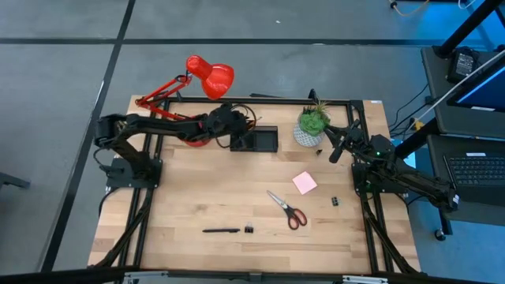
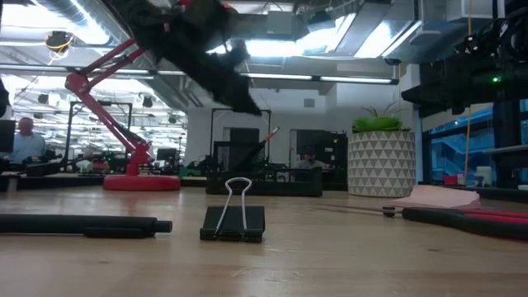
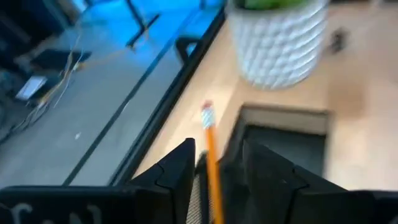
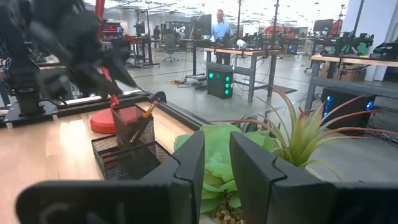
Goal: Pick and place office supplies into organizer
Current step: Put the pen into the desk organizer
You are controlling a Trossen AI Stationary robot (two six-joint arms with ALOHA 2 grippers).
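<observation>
The organizer (image 1: 254, 140) sits at the far edge of the table (image 1: 237, 197), left of the plant (image 1: 313, 125) and right of the lamp (image 1: 207, 75) base. In the right wrist view its taller mesh cup (image 4: 132, 121) stands at the lamp side, with the low tray section (image 4: 127, 158) beside it, and an orange pencil (image 4: 149, 109) leans out of the cup. The left gripper (image 1: 229, 126) hangs over the cup end of the organizer; in its wrist view the pencil (image 3: 211, 163) runs up between the two fingers (image 3: 174, 171), eraser end pointing away, and the fingers stand apart with a gap on each side of it, so it does not look clamped, though whether either finger touches it cannot be told. The other supplies lie loose on the table: a pink pad (image 1: 304, 182) near the middle right, red-handled scissors (image 1: 288, 209) just nearer than it, a small black clip (image 1: 334, 202) to the right of the scissors, a black pen (image 1: 221, 230) near the front edge and a binder clip (image 1: 248, 229) just right of the pen's tip. The low view shows that binder clip (image 2: 233, 216) up close with its wire handle raised, the pen (image 2: 82, 224) to its left. The right gripper (image 1: 338, 150) waits at the far right of the table, just beside the plant pot, its fingers (image 4: 186, 165) a narrow gap apart and holding nothing.
</observation>
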